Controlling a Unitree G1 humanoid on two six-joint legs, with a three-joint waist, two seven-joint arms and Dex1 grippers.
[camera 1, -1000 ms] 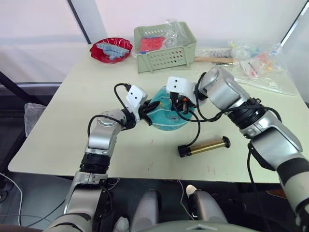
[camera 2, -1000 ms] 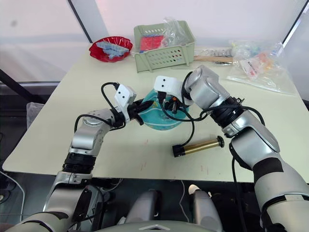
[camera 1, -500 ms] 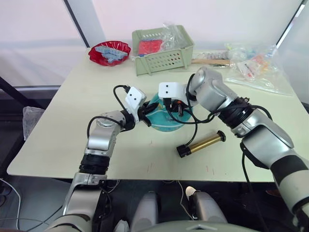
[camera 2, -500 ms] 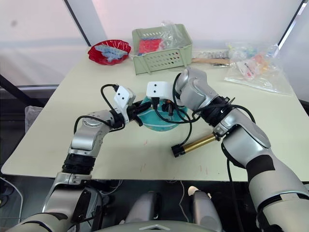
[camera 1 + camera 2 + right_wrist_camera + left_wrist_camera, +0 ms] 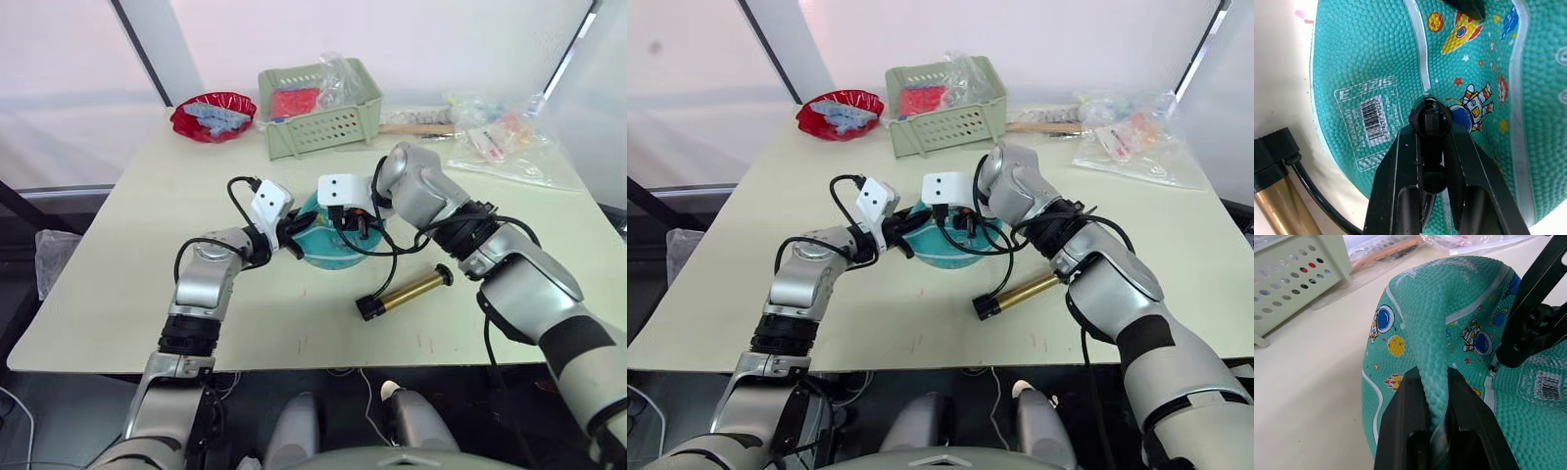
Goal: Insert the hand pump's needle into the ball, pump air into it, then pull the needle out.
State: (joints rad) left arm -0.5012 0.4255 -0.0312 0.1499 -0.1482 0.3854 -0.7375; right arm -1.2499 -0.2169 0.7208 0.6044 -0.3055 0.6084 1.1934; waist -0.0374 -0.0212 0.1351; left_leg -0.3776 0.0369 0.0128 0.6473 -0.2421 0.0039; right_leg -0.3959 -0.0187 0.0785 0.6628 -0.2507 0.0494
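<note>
the left gripper (image 5: 1436,396) has its fingers clamped on a pinched fold of the one teal ball (image 5: 328,235), which sags, partly flat, near the middle of the bench (image 5: 127,255). the right gripper (image 5: 1431,142) has its fingers closed on the small black fitting (image 5: 1430,115) at the hose end, pressed to the ball's skin beside the white label (image 5: 1369,120); the needle itself is hidden under the fitting. one thin black hose (image 5: 397,259) loops from there to the single hand pump (image 5: 407,292), lying flat near the bench's front edge, its t-handle hard to make out. at the far edge stand one green basket (image 5: 318,108), one red bowl (image 5: 211,116) and a heap of clear bags (image 5: 500,132); open bench lies to the left and front.
</note>
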